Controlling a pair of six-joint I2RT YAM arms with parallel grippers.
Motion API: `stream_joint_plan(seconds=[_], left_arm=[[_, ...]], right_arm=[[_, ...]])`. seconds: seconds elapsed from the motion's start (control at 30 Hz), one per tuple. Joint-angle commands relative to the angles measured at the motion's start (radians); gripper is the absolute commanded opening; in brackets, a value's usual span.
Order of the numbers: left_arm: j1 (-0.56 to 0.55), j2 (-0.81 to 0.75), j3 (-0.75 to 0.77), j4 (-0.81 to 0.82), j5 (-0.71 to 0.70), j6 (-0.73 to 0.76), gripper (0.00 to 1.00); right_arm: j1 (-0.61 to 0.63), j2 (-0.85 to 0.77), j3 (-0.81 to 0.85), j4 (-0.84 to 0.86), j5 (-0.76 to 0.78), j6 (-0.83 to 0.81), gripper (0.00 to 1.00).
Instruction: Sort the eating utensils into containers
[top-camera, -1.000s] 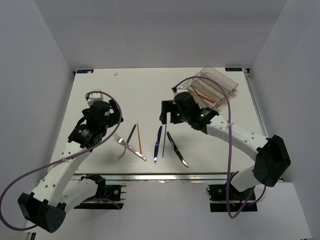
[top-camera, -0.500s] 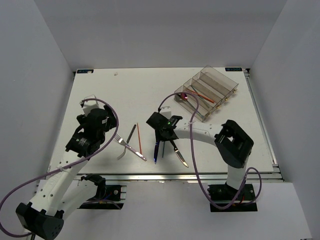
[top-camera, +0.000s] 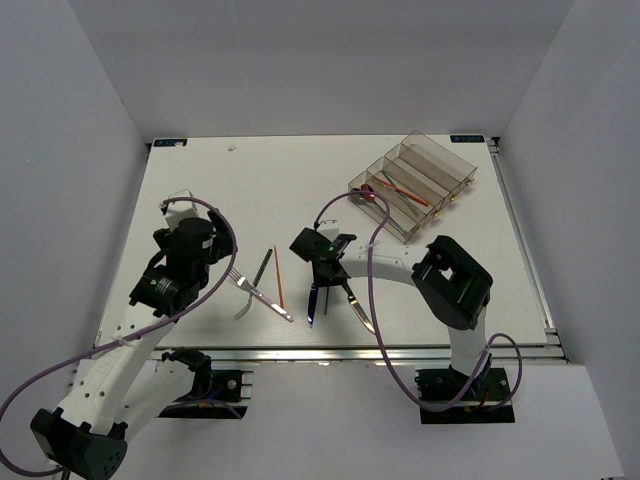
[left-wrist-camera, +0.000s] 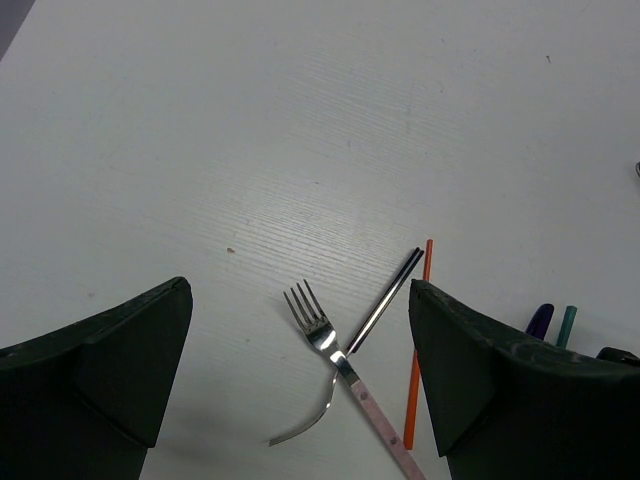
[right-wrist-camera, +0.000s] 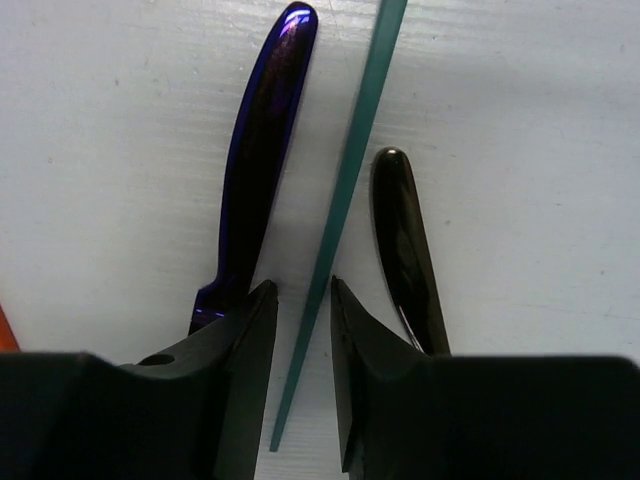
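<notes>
Right gripper (right-wrist-camera: 303, 292) has swung off the clear, smoky plastic divided tray (top-camera: 445, 152) at far right and dropped onto the loose pile near the front edge, so the next pick is starting. Jaws straddle the thin green chopstick (right-wrist-camera: 345, 180), narrowed to a slit and probably not clamped yet. The chopstick lies flat between the purple-blue knife (right-wrist-camera: 262, 150) and a dark-handled utensil (right-wrist-camera: 400, 240), its long axis running front-to-back across the jaw gap. Left gripper (left-wrist-camera: 300, 288) is spread wide and empty over the silver fork (left-wrist-camera: 312, 318).
</notes>
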Motion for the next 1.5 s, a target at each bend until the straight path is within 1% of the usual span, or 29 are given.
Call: stream_joint_plan(seconds=[0.0, 0.07, 0.1, 0.17, 0.2, 0.23, 0.27, 0.3, 0.47, 0.6, 0.67, 0.7, 0.73, 0.77, 0.8, 0.83, 0.87, 0.93, 0.97, 1.0, 1.03, 1.1, 1.17, 1.2, 1.23, 1.3, 1.33, 1.47], left_arm=[[-0.001, -0.012, -0.008, 0.021, 0.01, 0.009, 0.98], [-0.002, -0.01, -0.008, 0.022, 0.014, 0.009, 0.98], [-0.001, -0.01, -0.006, 0.022, 0.014, 0.01, 0.98], [-0.002, -0.007, -0.008, 0.022, 0.016, 0.012, 0.98], [-0.001, -0.006, -0.008, 0.022, 0.016, 0.01, 0.98], [-0.001, -0.006, -0.006, 0.022, 0.016, 0.01, 0.98], [-0.001, -0.007, -0.008, 0.022, 0.019, 0.012, 0.98], [-0.001, -0.007, -0.006, 0.022, 0.019, 0.012, 0.98], [-0.002, -0.009, -0.01, 0.024, 0.025, 0.013, 0.98], [-0.002, -0.009, -0.008, 0.025, 0.025, 0.015, 0.98], [-0.002, -0.014, -0.01, 0.025, 0.025, 0.016, 0.98], [-0.002, -0.015, -0.01, 0.027, 0.025, 0.015, 0.98], [-0.002, -0.017, -0.01, 0.028, 0.028, 0.016, 0.98], [-0.001, -0.018, -0.008, 0.028, 0.028, 0.015, 0.98], [-0.002, -0.02, -0.01, 0.03, 0.03, 0.016, 0.98], [-0.002, -0.02, -0.01, 0.031, 0.034, 0.016, 0.98], [-0.001, -0.023, -0.01, 0.033, 0.039, 0.018, 0.98], [-0.001, -0.021, -0.014, 0.039, 0.048, 0.019, 0.98], [-0.001, -0.02, -0.014, 0.042, 0.051, 0.021, 0.98], [-0.002, -0.017, -0.014, 0.044, 0.054, 0.022, 0.98], [-0.002, -0.014, -0.014, 0.045, 0.059, 0.024, 0.98], [-0.001, -0.006, -0.016, 0.05, 0.067, 0.027, 0.98], [-0.002, 0.003, -0.016, 0.054, 0.073, 0.03, 0.98], [-0.002, 0.008, -0.017, 0.056, 0.082, 0.032, 0.98], [-0.001, 0.016, -0.017, 0.056, 0.087, 0.033, 0.98], [-0.001, 0.022, -0.017, 0.062, 0.108, 0.035, 0.98], [-0.002, 0.026, -0.017, 0.062, 0.113, 0.038, 0.98], [-0.001, 0.043, -0.013, 0.062, 0.114, 0.039, 0.98]], right_arm=[[-0.015, 0.02, 0.002, 0.049, -0.024, 0.021, 0.33], [-0.021, 0.025, -0.013, 0.079, -0.043, 0.019, 0.32], [-0.024, 0.036, -0.016, 0.085, -0.049, 0.015, 0.26], [-0.034, 0.049, -0.015, 0.067, -0.058, 0.022, 0.2], [-0.035, 0.054, -0.016, 0.063, -0.058, 0.025, 0.14], [-0.035, 0.051, -0.019, 0.063, -0.054, 0.028, 0.12], [-0.035, 0.045, -0.03, 0.06, -0.049, 0.034, 0.05], [-0.035, 0.031, -0.033, 0.062, -0.044, 0.042, 0.0], [-0.037, -0.035, -0.013, 0.054, -0.003, 0.032, 0.0], [-0.06, -0.163, 0.048, 0.04, 0.055, -0.036, 0.0], [-0.121, -0.217, 0.056, 0.046, 0.039, -0.115, 0.0], [-0.15, -0.231, 0.062, 0.062, -0.001, -0.154, 0.0], [-0.209, -0.242, 0.071, 0.082, -0.026, -0.206, 0.0], [-0.245, -0.25, 0.085, 0.083, -0.052, -0.325, 0.0], [-0.283, -0.244, 0.1, 0.088, -0.123, -0.4, 0.0], [-0.358, -0.234, 0.131, 0.118, -0.171, -0.494, 0.0], [-0.395, -0.186, 0.17, 0.097, -0.201, -0.643, 0.0], [-0.49, -0.129, 0.291, 0.042, -0.242, -0.781, 0.0], [-0.517, -0.081, 0.328, 0.03, -0.244, -0.905, 0.0], [-0.541, -0.061, 0.358, 0.014, -0.294, -0.973, 0.0], [-0.579, -0.047, 0.373, 0.017, -0.287, -1.042, 0.0], [-0.609, -0.01, 0.402, 0.042, -0.21, -1.18, 0.0], [-0.673, 0.008, 0.425, 0.05, -0.286, -1.249, 0.0], [-0.695, 0.011, 0.419, 0.054, -0.376, -1.292, 0.0], [-0.727, 0.013, 0.409, 0.068, -0.405, -1.376, 0.0], [-0.751, 0.025, 0.386, 0.085, -0.466, -1.455, 0.0], [-0.767, 0.034, 0.389, 0.083, -0.478, -1.487, 0.0], [-0.79, 0.132, 0.456, 0.056, -0.465, -1.481, 0.0]])
